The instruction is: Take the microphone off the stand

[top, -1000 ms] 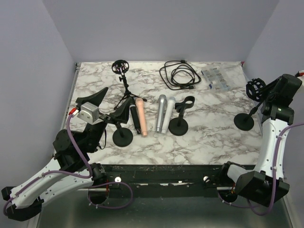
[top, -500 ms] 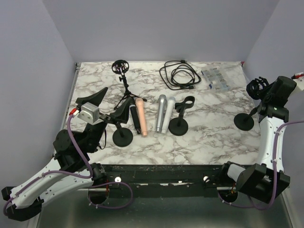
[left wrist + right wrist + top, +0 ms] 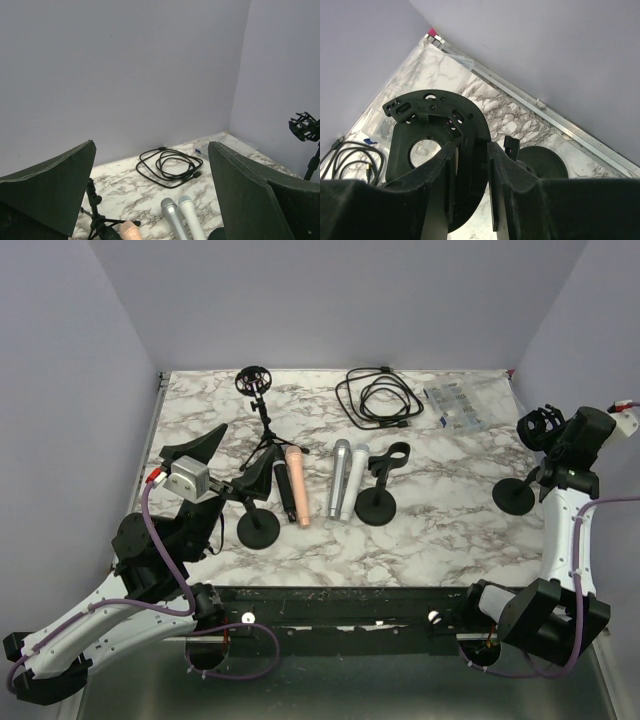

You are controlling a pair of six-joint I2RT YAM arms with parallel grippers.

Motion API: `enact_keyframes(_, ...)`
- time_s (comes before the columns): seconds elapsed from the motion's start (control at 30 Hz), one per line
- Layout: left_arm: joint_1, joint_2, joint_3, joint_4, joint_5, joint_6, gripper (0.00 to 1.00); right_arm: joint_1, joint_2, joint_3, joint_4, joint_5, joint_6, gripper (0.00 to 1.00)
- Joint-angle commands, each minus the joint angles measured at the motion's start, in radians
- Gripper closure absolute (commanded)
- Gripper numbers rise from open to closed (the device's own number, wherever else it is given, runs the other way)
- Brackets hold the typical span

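Right hand [image 3: 472, 147] clenched on empty-looking mount ring [image 3: 427, 107] of stand [image 3: 514, 497], right of cable [image 3: 378, 398]. Left hand [image 3: 150, 145] released, idle. Mics [image 3: 339, 478] lie flat on desk [image 3: 450, 530], nearer than cable; none seen in gripped mount. Risk: lifting by ring tips stand or drags it off desk edge. Versus earlier: right wrist dropped slightly, stand foot unmoved.

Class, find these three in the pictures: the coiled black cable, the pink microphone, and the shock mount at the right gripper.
coiled black cable [image 3: 392, 405], top view, on its bunched loops.
pink microphone [image 3: 298, 488], top view, mid-handle.
shock mount [image 3: 470, 120], right wrist view, on its outer ring.
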Motion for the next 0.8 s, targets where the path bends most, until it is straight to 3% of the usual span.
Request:
enact_keyframes(0.0,-0.005,-0.009,-0.012,0.025,-0.024,0.008,0.02,-0.021,0.047,-0.092,-0.236,0.065,-0.04,0.66)
enact_keyframes(0.57,-0.01,-0.01,-0.01,0.022,-0.02,-0.001,0.02,-0.021,0.014,-0.214,-0.236,0.051,0.053,0.71)
enact_keyframes(0.77,-0.012,-0.011,-0.011,0.023,-0.022,0.004,0.02,-0.021,0.026,-0.128,-0.252,0.036,0.038,0.71)
